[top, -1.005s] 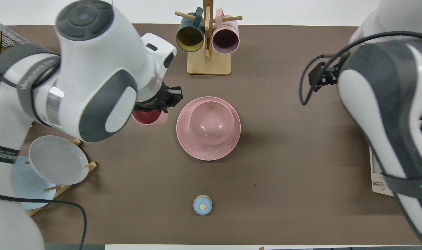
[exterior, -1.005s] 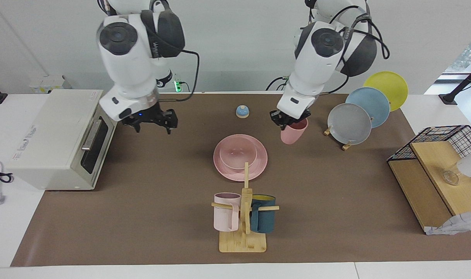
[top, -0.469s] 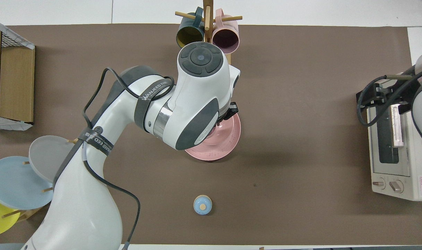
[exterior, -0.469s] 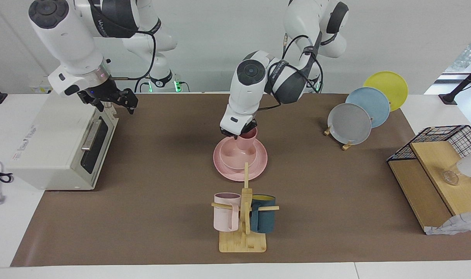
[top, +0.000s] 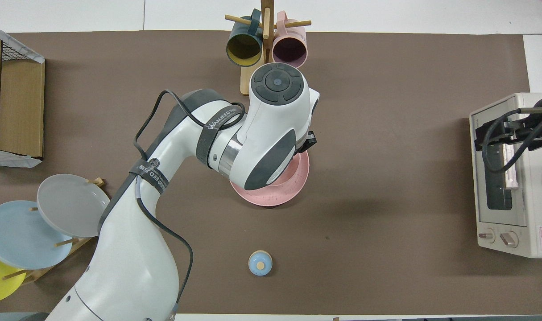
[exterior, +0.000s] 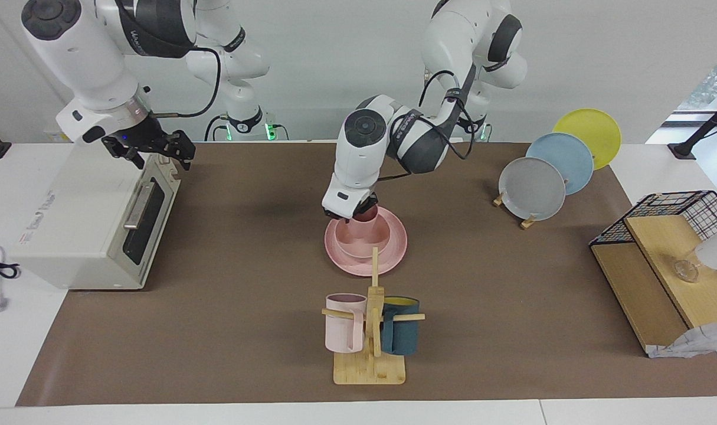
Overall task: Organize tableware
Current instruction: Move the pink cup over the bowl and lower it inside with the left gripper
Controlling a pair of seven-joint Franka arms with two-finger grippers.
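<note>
The pink plate (exterior: 395, 245) lies at the middle of the table with the pink bowl (exterior: 363, 243) on it. My left gripper (exterior: 354, 215) is shut on the rim of the pink cup (exterior: 368, 216), which stands upright, low inside the bowl. In the overhead view the left arm covers the cup and most of the bowl, and only part of the bowl and the plate's rim (top: 291, 191) show. My right gripper (exterior: 153, 147) is open and empty, up over the toaster oven (exterior: 87, 218) at the right arm's end of the table. It also shows in the overhead view (top: 498, 133).
A wooden mug tree (exterior: 370, 366) with a pale pink mug (exterior: 343, 323) and a teal mug (exterior: 400, 335) stands farther from the robots than the plate. A rack of grey, blue and yellow plates (exterior: 532, 188) and a wire-and-wood shelf (exterior: 659, 265) are at the left arm's end. A blue bell (top: 260, 263) is nearer to the robots.
My left gripper carried the pink cup from beside the plate rack to the bowl and lowered it in. My right gripper rose and moved over the toaster oven.
</note>
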